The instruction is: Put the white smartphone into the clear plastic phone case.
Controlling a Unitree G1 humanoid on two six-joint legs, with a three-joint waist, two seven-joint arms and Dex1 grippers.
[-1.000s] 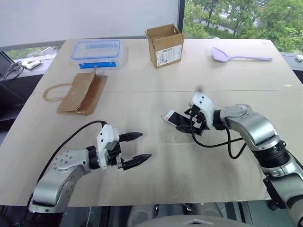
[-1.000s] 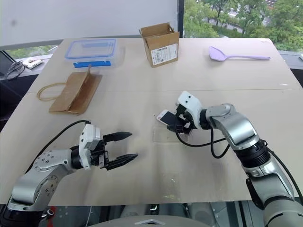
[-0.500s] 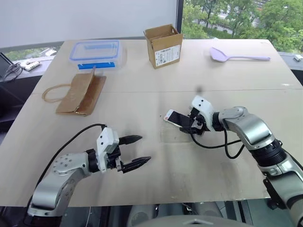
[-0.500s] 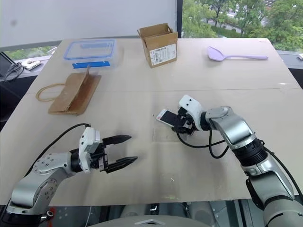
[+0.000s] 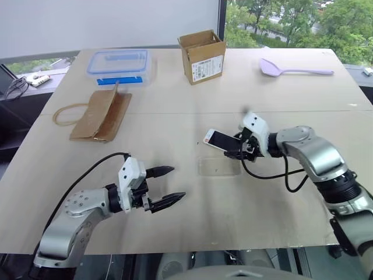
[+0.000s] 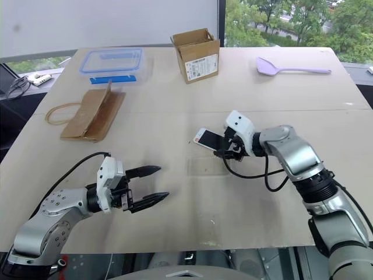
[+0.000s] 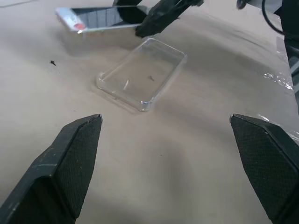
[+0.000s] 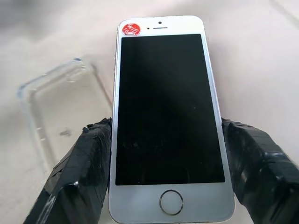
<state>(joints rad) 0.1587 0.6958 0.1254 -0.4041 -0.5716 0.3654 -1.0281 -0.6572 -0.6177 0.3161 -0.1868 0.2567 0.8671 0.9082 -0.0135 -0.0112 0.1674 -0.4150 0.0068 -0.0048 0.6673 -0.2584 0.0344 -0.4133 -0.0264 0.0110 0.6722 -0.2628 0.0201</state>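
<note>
The white smartphone (image 8: 167, 119) is off the table, pinched across its long edges near the home-button end by the jaws of the right gripper (image 5: 240, 150), screen up. Held by that end, most of its length reaches out free toward the clear plastic phone case (image 5: 218, 166), so the far end, the one with a small red sticker, can likely go into the shell first. Gripping the edges rather than the faces leaves the back clear to seat in the case, by my reading.

The case lies flat on the table (image 5: 175, 122), open side up, just on the robot's side of the phone and a little lower; phone and case are apart, nothing seated yet. The phone sits at an angle to the case, so it probably needs turning to line up before it comes down.

The left gripper (image 5: 168, 185) hovers over the table to the left of the case, well apart from it, jaws spread wide and empty, pointing toward it; it looks placed to steady the light shell if it slides.

Far beyond the case stand a cardboard box (image 5: 202, 56) and a blue-rimmed food box (image 5: 119, 65), out of the way.
</note>
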